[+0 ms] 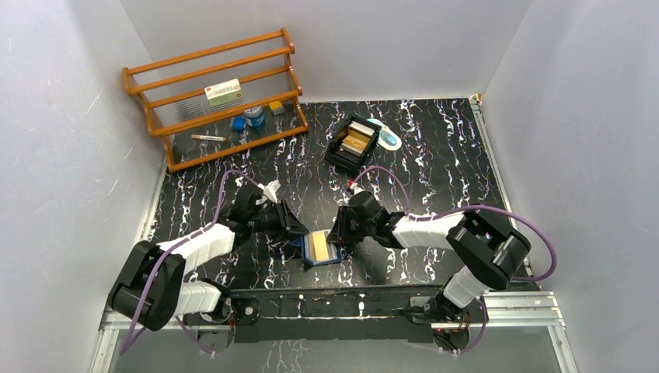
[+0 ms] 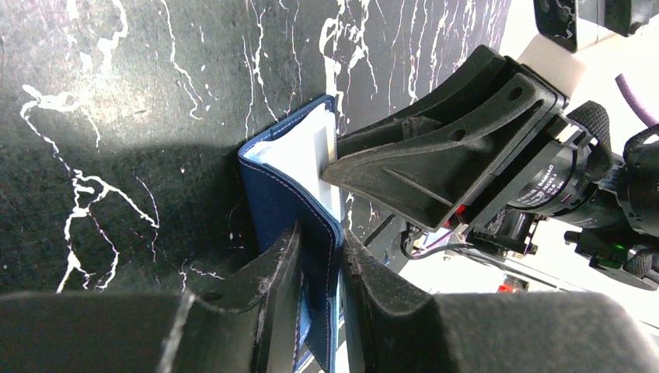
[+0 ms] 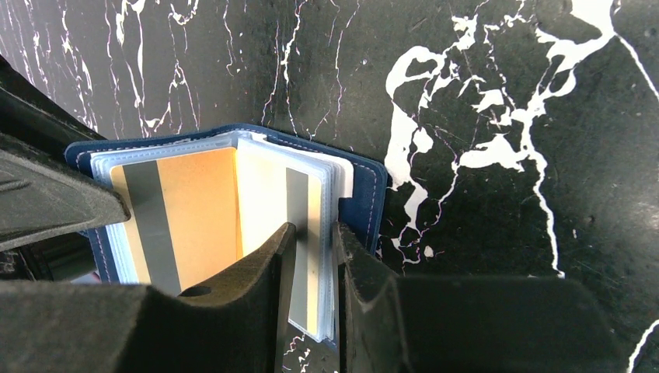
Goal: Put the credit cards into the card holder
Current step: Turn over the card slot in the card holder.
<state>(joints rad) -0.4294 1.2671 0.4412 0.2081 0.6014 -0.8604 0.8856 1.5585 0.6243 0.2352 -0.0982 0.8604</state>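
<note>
Pinching the card holder's point(image 2: 272, 194) blue cover tight in my left gripper point(image 2: 319, 237), I squeeze the holder's plastic sleeves with my right gripper point(image 3: 311, 233). The holder sits open on the table point(image 1: 435, 155) between my arms. Pushed in crooked, a card could bend or jam.

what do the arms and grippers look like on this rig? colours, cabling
Left arm and right arm: white link shells between black joint housings, purple cables looping along each. Left gripper and right gripper: matte black, wedge-shaped fingers.

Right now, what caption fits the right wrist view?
The right arm's fingers grip the blue-edged plastic sleeves of the open navy-blue folding card holder.
</note>
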